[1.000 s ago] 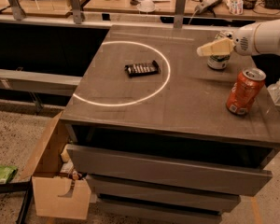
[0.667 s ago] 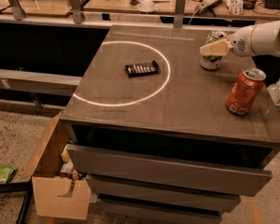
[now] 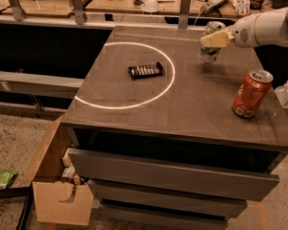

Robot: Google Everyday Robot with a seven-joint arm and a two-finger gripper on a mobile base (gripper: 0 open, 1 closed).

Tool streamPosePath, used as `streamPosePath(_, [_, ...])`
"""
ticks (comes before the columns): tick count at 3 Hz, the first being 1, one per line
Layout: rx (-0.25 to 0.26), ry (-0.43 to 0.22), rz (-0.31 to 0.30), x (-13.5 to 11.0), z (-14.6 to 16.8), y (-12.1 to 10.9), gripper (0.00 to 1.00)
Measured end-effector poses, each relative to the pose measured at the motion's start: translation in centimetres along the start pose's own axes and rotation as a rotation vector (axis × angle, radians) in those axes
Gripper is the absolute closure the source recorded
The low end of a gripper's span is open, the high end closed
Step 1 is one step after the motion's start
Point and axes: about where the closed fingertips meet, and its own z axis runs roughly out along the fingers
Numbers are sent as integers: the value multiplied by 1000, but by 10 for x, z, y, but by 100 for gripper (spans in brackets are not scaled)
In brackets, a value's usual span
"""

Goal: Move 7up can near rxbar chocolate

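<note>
The 7up can (image 3: 209, 51), silver-white with green markings, is at the far right of the tabletop, tilted and held just off the surface. My gripper (image 3: 210, 40) comes in from the right on a white arm and is shut on the can's upper part, with one pale finger (image 3: 216, 38) across its front. The rxbar chocolate (image 3: 145, 70), a dark flat bar with a pale middle, lies inside a white ring of light (image 3: 169, 87) on the table, well to the left of the can.
An orange-red soda can (image 3: 250, 94) stands near the table's right edge. The grey table (image 3: 192, 109) has drawers below. A cardboard box (image 3: 53, 195) sits on the floor at the left. A cluttered bench (image 3: 149, 4) runs behind.
My gripper has moved left with the 7up can in it, and the can has risen off the table. The rxbar and the orange-red can have not moved.
</note>
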Motion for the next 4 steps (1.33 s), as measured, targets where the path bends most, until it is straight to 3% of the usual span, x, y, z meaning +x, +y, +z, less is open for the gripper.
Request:
streamPosePath(1, [-119, -14, 7, -30, -19, 46, 100])
streamPosePath(2, [-234, 0, -15, -32, -30, 92, 100])
streamPosePath(3, [-306, 19, -57, -13, -27, 132, 100])
streamPosePath(4, [-319, 27, -93, 5, -10, 154, 100])
